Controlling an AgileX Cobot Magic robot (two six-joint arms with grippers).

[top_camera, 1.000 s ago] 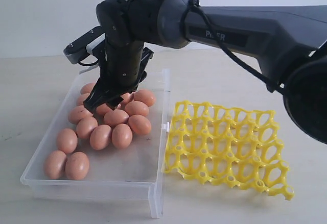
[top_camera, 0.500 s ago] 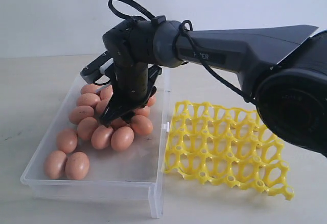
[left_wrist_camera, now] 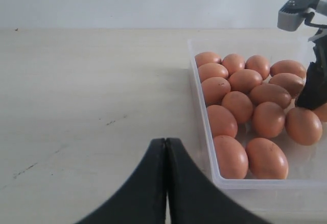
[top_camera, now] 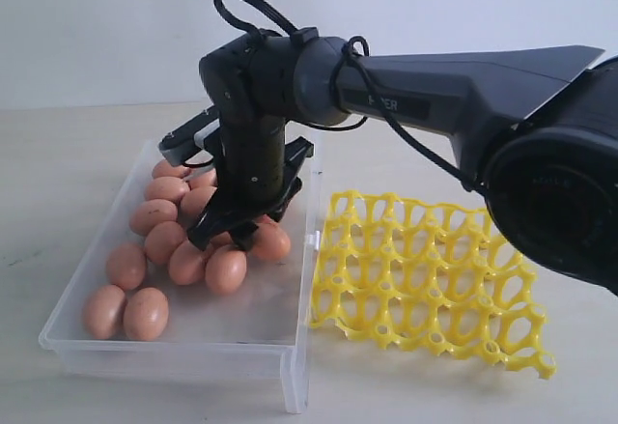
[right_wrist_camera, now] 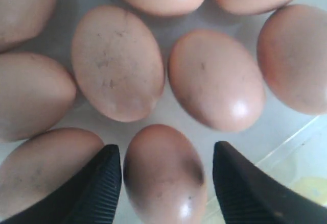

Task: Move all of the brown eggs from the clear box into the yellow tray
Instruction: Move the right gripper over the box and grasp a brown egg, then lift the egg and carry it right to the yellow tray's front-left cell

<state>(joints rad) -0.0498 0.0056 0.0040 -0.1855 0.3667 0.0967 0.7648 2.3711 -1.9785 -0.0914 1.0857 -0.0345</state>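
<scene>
Your right jaws stand open astride one egg (right_wrist_camera: pixel 163 178) in the box (top_camera: pixel 174 358), tray (top_camera: pixel 381 332) at its 3 o'clock; left jaws closed.

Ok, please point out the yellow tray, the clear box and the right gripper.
yellow tray (top_camera: pixel 430 279): exterior view, a lattice bar.
clear box (top_camera: pixel 164 357): exterior view, front wall.
right gripper (right_wrist_camera: pixel 166 151): right wrist view, between its fingertips.

Closed fingers (left_wrist_camera: pixel 148 193) near clear box (left_wrist_camera: pixel 255 184) of brown eggs (left_wrist_camera: pixel 237 106).
</scene>
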